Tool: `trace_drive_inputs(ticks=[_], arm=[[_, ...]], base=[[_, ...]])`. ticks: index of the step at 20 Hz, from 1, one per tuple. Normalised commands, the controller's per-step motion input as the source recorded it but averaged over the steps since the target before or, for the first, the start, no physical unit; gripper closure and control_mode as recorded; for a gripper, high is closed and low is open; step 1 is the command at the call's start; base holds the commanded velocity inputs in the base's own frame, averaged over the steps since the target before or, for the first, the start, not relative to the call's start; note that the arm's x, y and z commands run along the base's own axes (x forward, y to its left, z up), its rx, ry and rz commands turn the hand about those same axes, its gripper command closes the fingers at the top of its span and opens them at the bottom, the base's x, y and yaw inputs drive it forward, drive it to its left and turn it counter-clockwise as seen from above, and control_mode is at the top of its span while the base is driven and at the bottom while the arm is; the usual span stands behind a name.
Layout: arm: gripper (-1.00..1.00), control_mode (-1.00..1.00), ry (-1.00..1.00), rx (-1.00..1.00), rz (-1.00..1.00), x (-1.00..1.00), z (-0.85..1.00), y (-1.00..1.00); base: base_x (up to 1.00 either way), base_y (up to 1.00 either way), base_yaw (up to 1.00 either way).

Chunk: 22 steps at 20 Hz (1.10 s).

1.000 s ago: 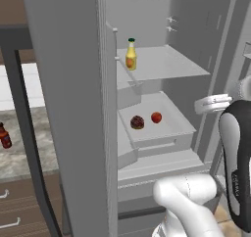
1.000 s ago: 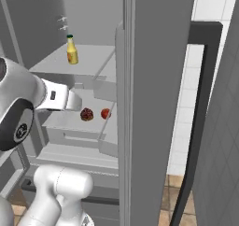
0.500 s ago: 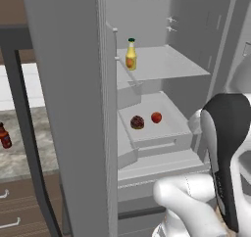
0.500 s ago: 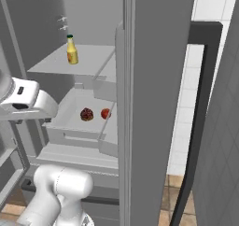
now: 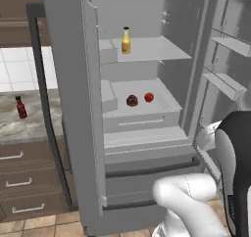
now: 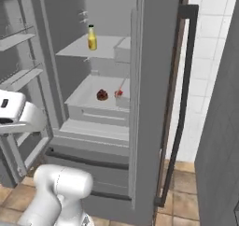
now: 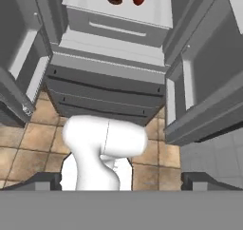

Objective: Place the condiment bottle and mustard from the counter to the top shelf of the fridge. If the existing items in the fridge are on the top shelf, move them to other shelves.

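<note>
Mustard shelved, dark bottle next.
You have the small yellow squeeze bottle with its green cap standing on the highest pale grey shelf of the tall grey fridge; the slim dark red-brown bottle waits on the marbled stone counter, well apart. The bumpy maroon ball and red tomato-like ball sit one shelf lower. Your gripper is empty, jaws spread wide; my read is you must turn toward the counter.

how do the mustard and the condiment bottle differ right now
The mustard is yellow with a green cap; the condiment bottle is dark red-brown with a black cap. The mustard stands on the top shelf of the fridge; the condiment bottle is on the counter. Both stand upright.
</note>
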Motion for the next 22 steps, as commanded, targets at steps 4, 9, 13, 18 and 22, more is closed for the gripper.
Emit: trace_drive_inputs(ticks=[4, 9, 13, 18, 22], arm=[[-1.0, 1.0, 0.0, 0.0, 0.0, 0.0, 0.0, 0.0], [-1.0, 1.0, 0.0, 0.0, 0.0, 0.0, 0.0, 0.0], [-1.0, 1.0, 0.0, 0.0, 0.0, 0.0, 0.0, 0.0], [-1.0, 1.0, 0.0, 0.0, 0.0, 0.0, 0.0, 0.0], [-1.0, 1.0, 0.0, 0.0, 0.0, 0.0, 0.0, 0.0]], base=[[-1.0, -0.28, 0.15], [-1.0, 0.23, 0.12], [-0.74, 1.0, 0.22], [-0.13, 1.0, 0.35], [0.34, 1.0, 0.4]])
